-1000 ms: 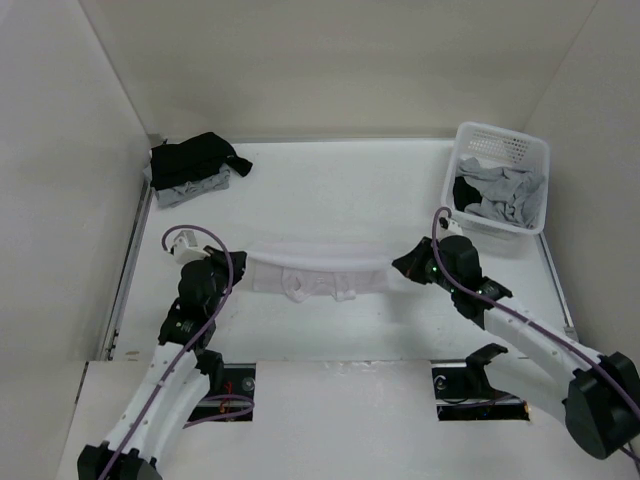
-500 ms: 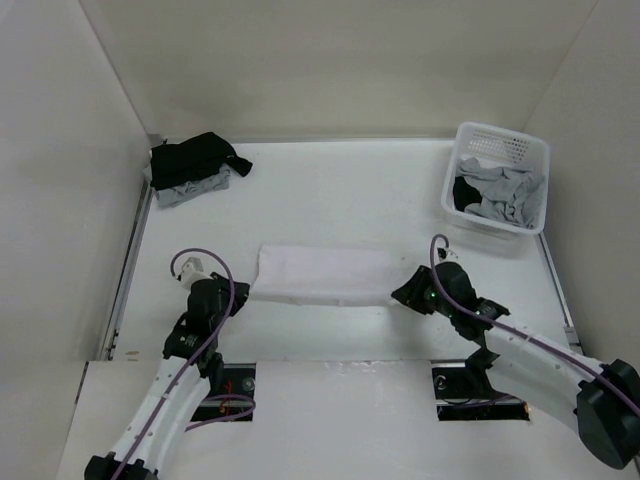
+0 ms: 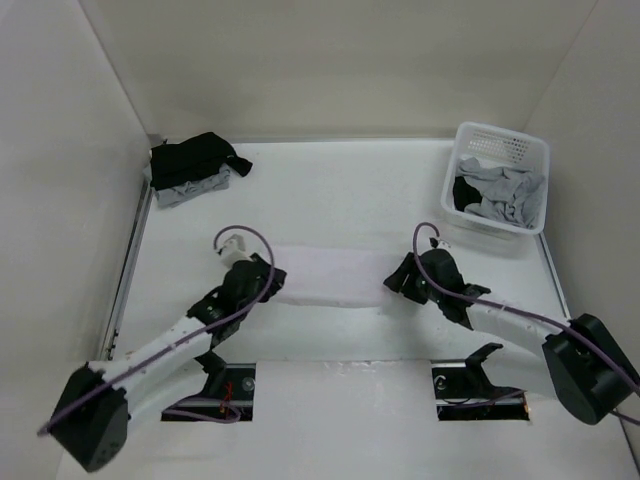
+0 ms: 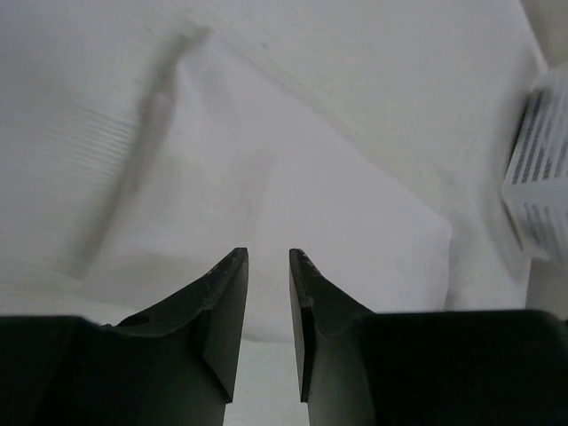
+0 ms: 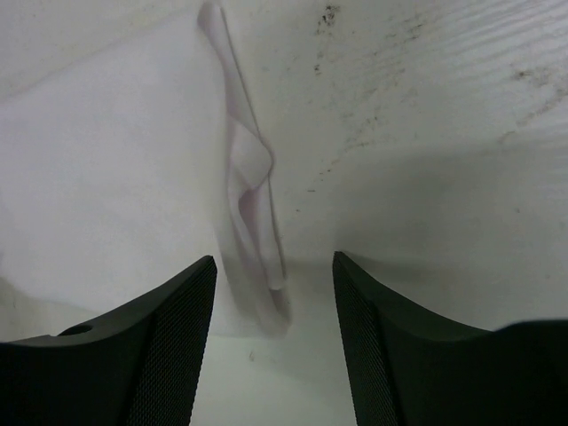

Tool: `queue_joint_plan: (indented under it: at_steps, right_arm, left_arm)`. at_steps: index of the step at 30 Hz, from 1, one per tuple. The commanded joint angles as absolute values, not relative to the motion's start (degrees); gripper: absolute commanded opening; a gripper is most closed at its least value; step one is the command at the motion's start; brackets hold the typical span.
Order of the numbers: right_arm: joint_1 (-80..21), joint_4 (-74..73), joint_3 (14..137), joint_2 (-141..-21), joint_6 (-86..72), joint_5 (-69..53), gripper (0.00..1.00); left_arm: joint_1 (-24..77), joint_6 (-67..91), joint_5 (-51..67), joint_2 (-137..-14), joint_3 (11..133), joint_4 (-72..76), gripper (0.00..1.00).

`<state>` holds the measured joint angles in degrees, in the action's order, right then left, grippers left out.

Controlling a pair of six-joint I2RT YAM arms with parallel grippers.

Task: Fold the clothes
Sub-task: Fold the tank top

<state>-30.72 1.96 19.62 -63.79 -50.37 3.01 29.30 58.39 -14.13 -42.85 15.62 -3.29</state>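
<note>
The white tank top lies flat on the table as a folded strip between my two grippers. My left gripper sits at its left end. In the left wrist view the jaws stand a narrow gap apart with nothing in it, and the cloth spreads out beyond them. My right gripper is at the strip's right end. It is wide open, and the garment's rumpled edge lies loose just beyond the tips.
A white lattice basket at the back right holds grey and black clothes; its wall shows in the left wrist view. A black and grey pile lies at the back left corner. Walls enclose the table.
A second ago both grippers held the tank top stretched between them. It now lies folded on the table, both grippers have opened and let go, and the left arm has moved down and to the right.
</note>
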Motion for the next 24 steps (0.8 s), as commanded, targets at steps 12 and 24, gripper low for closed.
queue_joint_plan:
  at_steps: [12,24]
  right_arm:
    - [-31.6,20.4,18.6,-76.8,-55.2,-1.7,0.38]
    - [-27.5,18.1,16.5,-66.0,-54.9,-0.5,0.02]
  left_arm:
    - [56.2,65.0,-22.6,-79.4,24.7,23.6,0.21]
    - [59.4,69.3,-22.1,-75.2,19.1,23.3,0.22]
